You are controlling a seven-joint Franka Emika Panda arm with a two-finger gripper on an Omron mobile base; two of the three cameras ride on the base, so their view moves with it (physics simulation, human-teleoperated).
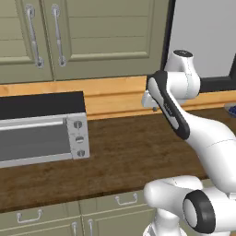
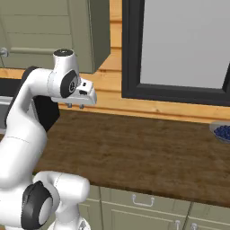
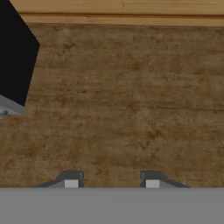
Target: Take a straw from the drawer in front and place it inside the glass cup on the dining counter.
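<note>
Claw (image 3: pixel 112 181): fingers apart, nothing between them, hanging over the brown wooden tabletop (image 3: pixel 131 100). Toaster oven (image 1: pixel 41 133): on the tabletop, left of the claw. Bowl of blue berries (image 2: pixel 222 132): far right.

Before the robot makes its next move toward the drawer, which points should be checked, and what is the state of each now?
1. End effector holds nothing: ok, fingertips apart with bare worktop between them.
2. End effector clear of the worktop: ok, it hangs above the surface.
3. Toaster oven clear of the arm: ok, it stands to the left, apart.
4. Closed drawers below the worktop edge: not ok, none is open yet.
5. Straw located: cannot tell.
6. Bowl of blue fruit out of the way: ok, far right.
</note>
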